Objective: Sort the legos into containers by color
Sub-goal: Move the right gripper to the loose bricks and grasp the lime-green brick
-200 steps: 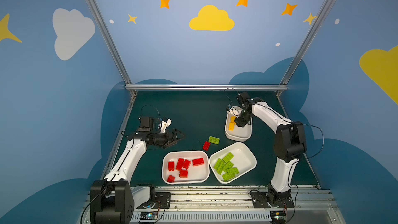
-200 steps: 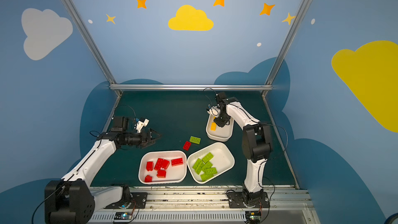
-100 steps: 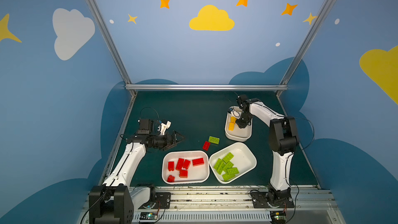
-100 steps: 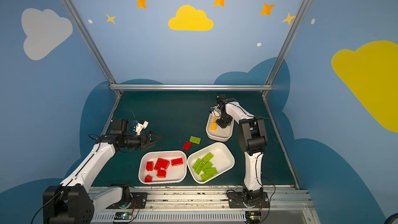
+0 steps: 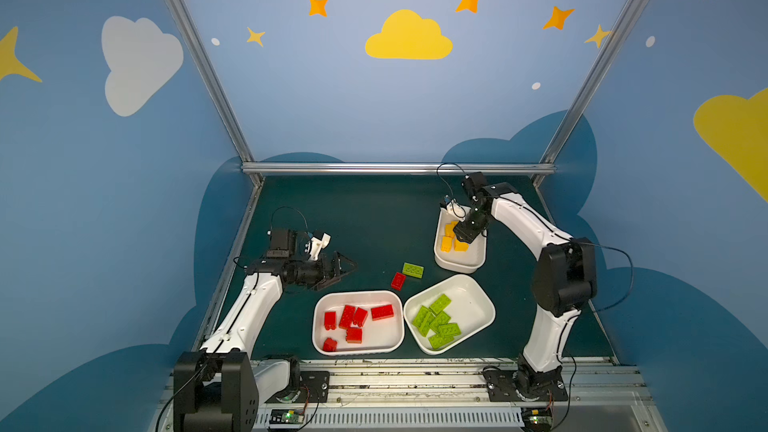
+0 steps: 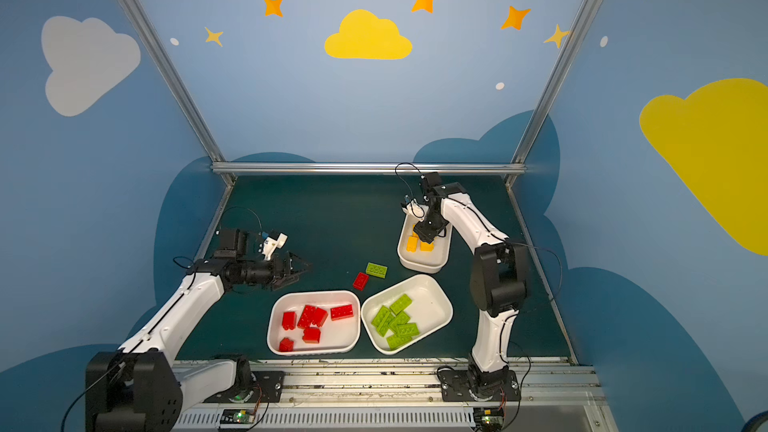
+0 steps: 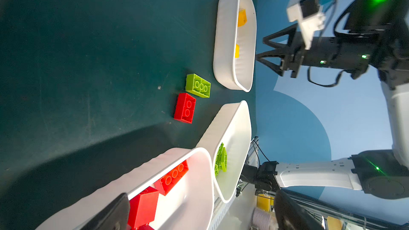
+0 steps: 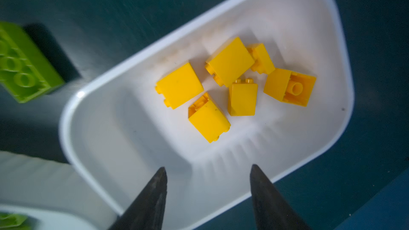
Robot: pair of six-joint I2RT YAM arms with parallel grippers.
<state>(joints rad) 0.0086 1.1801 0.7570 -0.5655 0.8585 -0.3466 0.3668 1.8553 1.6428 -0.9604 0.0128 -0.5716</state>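
Observation:
Three white containers sit on the dark green table. The near one [image 5: 357,293] holds several red legos, the one beside it [image 5: 469,301] several green, the far one [image 5: 457,268] several yellow [image 8: 230,61]. A loose green lego [image 5: 412,270] and a loose red lego [image 5: 398,280] lie between the containers, also seen in the left wrist view as green [image 7: 197,85] and red [image 7: 185,107]. My right gripper [image 8: 208,167] hangs open over the yellow container [image 8: 340,40], with nothing between its fingers. My left gripper [image 5: 349,268] is open and empty, left of the loose legos.
Metal frame rails run along the table's back [image 5: 395,168] and left [image 5: 232,268] edges. The arm mounts stand on a rail at the front edge [image 5: 415,371]. Blue painted walls surround the table.
My right gripper has opened above the yellow container. The right arm's elbow shifted back and forth. The left gripper stayed nearly still, still open.

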